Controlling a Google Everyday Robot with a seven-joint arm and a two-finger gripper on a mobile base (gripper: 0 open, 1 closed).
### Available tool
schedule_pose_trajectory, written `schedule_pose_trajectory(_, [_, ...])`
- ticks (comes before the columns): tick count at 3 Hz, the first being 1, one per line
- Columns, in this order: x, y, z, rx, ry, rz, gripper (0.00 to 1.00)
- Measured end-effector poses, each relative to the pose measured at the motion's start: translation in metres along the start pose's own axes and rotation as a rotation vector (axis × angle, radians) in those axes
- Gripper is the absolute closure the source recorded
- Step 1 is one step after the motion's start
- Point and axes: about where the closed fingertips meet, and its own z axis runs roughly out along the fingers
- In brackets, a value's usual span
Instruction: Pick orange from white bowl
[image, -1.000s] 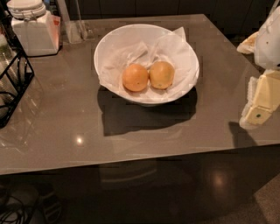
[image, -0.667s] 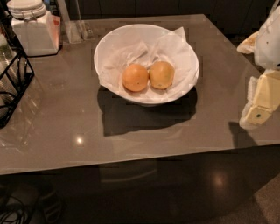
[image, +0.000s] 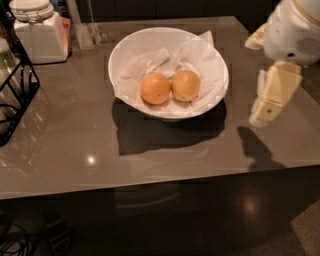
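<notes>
The white bowl stands at the back middle of the brown table, lined with crumpled white paper. Two round fruits lie side by side in it. The orange is the paler, yellowish right one. A brighter, deeper-orange fruit touches it on the left. My gripper hangs at the right of the bowl, above the table, its cream fingers pointing down, apart from the bowl and level with its rim.
A square white lidded jar stands at the back left. A black wire rack is at the left edge. A clear stand is left of the bowl, beside the jar. The table's front edge runs below.
My gripper and arm have moved left and slightly up, closer to the bowl's right side. The bowl and both fruits have not moved.
</notes>
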Motion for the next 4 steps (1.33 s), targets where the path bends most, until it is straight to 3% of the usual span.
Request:
schedule_pose_trajectory(1, [-0.034, -0.026, 0.026, -0.054, -0.054, -0.033, 0.00])
schedule_pose_trajectory(3, [-0.034, -0.036, 0.029, -0.029, -0.100, -0.001, 0.00])
schedule_pose_trajectory(4, [-0.053, -0.060, 0.042, -0.050, -0.143, -0.032, 0.00])
